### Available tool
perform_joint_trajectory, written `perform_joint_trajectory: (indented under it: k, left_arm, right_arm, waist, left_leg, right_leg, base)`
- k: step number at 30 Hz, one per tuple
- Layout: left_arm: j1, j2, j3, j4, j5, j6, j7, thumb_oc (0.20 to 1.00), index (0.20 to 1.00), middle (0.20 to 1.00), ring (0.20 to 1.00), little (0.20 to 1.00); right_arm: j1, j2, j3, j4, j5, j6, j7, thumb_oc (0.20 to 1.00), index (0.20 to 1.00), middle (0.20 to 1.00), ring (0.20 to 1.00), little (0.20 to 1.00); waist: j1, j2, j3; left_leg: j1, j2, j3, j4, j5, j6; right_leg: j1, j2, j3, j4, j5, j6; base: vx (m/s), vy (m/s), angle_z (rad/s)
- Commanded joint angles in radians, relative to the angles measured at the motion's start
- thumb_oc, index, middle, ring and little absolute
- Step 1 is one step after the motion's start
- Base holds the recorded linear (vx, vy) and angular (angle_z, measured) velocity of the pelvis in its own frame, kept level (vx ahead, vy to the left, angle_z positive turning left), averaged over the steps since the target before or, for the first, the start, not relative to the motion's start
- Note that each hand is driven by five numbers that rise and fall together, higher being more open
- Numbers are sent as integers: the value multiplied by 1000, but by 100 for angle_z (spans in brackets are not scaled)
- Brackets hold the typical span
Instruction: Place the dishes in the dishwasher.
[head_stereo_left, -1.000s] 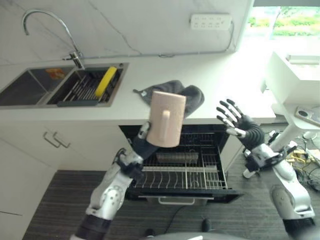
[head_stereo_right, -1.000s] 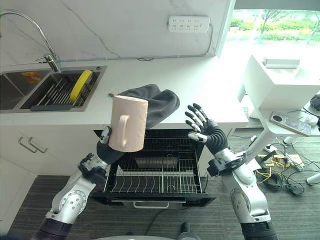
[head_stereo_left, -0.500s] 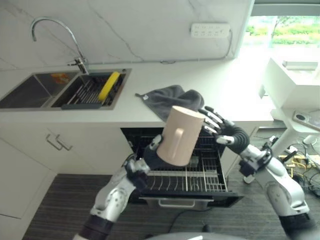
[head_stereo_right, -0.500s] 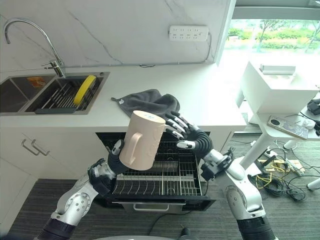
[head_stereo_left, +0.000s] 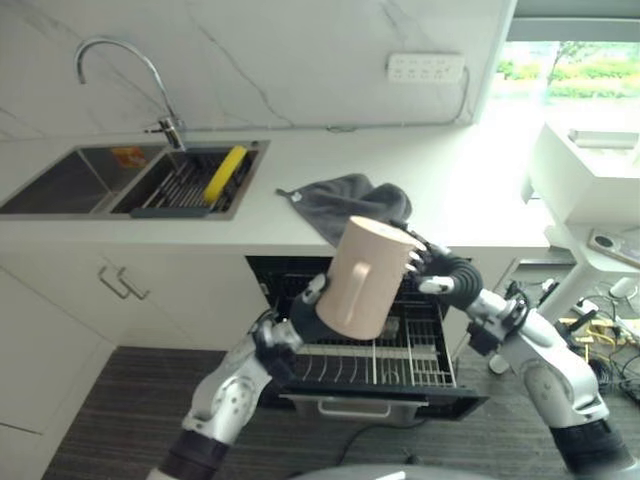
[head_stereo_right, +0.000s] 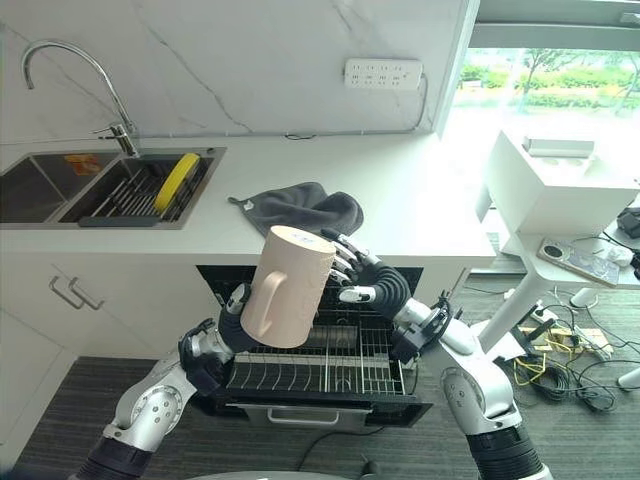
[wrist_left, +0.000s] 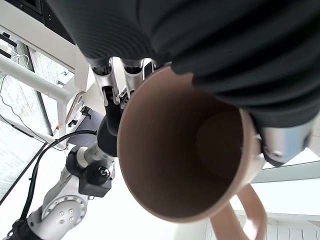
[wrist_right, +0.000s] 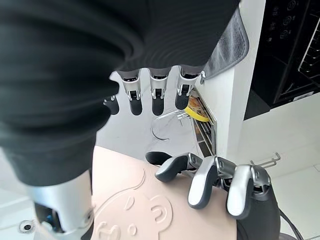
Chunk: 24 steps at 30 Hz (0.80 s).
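Pink mug (head_stereo_right: 287, 286) held up above the open dishwasher rack (head_stereo_right: 330, 361), tilted, gripped near its rim by the left hand (head_stereo_right: 232, 326) with fingers curled. Right hand (head_stereo_right: 362, 281) just beside the mug's right side near the base, fingers straight and spread, holding nothing. Grey cloth (head_stereo_right: 297, 208) on the counter (head_stereo_right: 420, 215) behind; yellow dish (head_stereo_right: 177, 181) in the far-left sink (head_stereo_right: 120, 192).

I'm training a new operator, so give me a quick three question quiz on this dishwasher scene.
1. True or false: the left hand grips the beige mug.
2. Where does the grey cloth lie: A in the sink, B on the counter, C in the rack?
3. Fill in: the yellow item stands in the ____.

Key: 1 true. 2 B. 3 sink. The right hand is open beside the mug.
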Motion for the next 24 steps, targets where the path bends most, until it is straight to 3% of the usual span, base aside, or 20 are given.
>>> perform_joint_trajectory:
  k: [1, 15, 24]
  left_arm:
    - [-95, 7, -7, 44, -30, -29, -31, 200, 200, 200, 200, 200]
    - [-104, 11, -15, 44, -27, -18, -39, 200, 200, 200, 200, 200]
    - [-101, 13, -20, 52, -23, -18, -45, 200, 200, 200, 200, 200]
  right_arm:
    - [-97, 35, -17, 8, 28, -23, 27, 1000, 1000, 1000, 1000, 1000]
    - [-114, 55, 25, 3, 100, 63, 67, 1000, 1000, 1000, 1000, 1000]
    - [-119, 67, 29, 5, 157, 79, 74, 1000, 1000, 1000, 1000, 1000]
  waist:
    - [16, -49, -4]
    - [20, -49, -5]
    - [23, -49, -6]
  left_leg:
    - [44, 49, -14, 7, -64, -36]
    - [46, 51, -10, 7, -62, -36]
    - [47, 52, -10, 7, -61, -38]
  right_leg:
    - [61, -85, -43, 7, -106, 56]
    - [61, -86, -45, 7, -105, 56]
    - [61, -86, -49, 7, -104, 58]
  base:
    - [0, 0, 0]
    - [0, 0, 0]
    - [0, 0, 0]
